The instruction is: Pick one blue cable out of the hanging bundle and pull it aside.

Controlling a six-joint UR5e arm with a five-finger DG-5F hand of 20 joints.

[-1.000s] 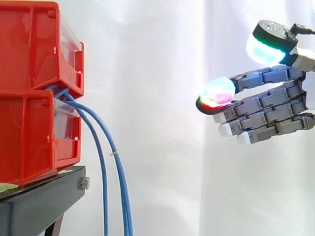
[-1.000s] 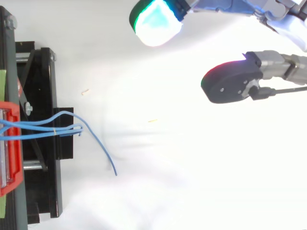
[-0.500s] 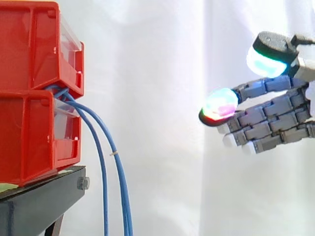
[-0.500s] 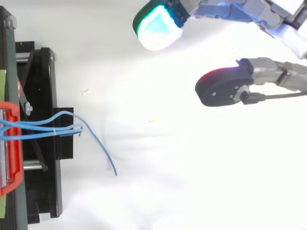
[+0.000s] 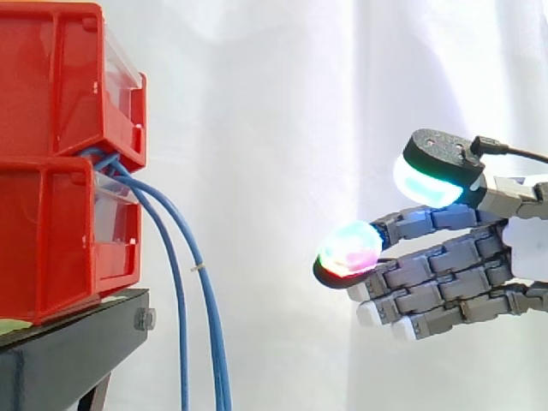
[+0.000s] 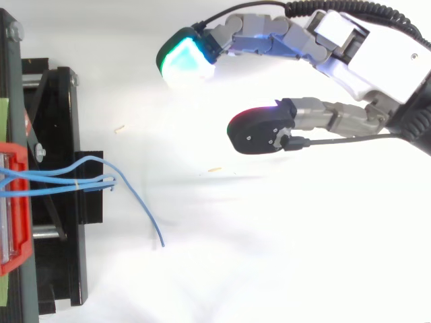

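A bundle of thin blue cables (image 5: 195, 282) comes out between the two stacked red bins (image 5: 60, 163) and hangs down past the black stand (image 5: 77, 342). From above, the cables (image 6: 87, 180) fan out from the bin, and one loose end (image 6: 151, 222) curves away toward the front. My hand (image 5: 445, 274) is open at the right, well clear of the cables, with straight fingers pointing left toward them. Its thumb pad (image 5: 428, 175) glows cyan above and a fingertip (image 5: 348, 251) glows green and red. In the top view the hand (image 6: 363, 64) reaches in from the upper right.
A white curtain hangs behind everything. The black stand's frame (image 6: 57, 195) runs along the left edge of the top view. Between the hand and the hanging cables lies a wide open gap.
The hand has moved down and to the left, closer to the cables, with its fingers still spread. The cables hang as before.
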